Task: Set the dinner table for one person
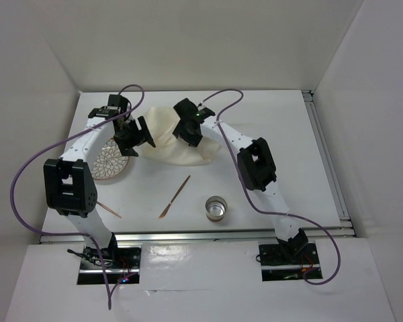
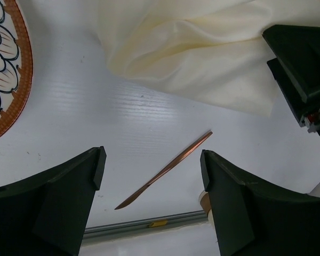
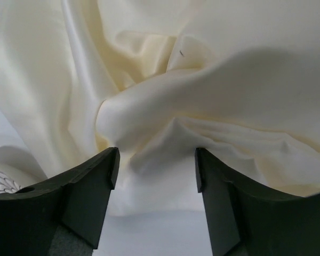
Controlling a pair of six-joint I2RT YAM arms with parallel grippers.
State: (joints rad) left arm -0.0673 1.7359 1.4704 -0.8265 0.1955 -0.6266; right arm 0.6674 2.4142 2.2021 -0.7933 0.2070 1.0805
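The dinner table (image 1: 282, 134) is a plain white tabletop. A crumpled cream placemat (image 1: 166, 137) lies at its back middle. My left gripper (image 1: 136, 137) is open and empty at the placemat's left edge, above the table between the placemat (image 2: 202, 53) and a patterned plate (image 1: 111, 163). My right gripper (image 1: 188, 127) is open and empty, low over the placemat's folds (image 3: 165, 106). A copper knife (image 1: 174, 196) lies in front of the placemat; it shows between the left jaws (image 2: 165, 170). A metal cup (image 1: 216, 208) stands near the front.
A thin copper utensil (image 1: 109, 210) lies by the left arm near the front edge. The plate's brown rim (image 2: 21, 90) shows at the left of the left wrist view. White walls enclose the table on three sides. A metal rail (image 1: 188, 235) runs along the front edge.
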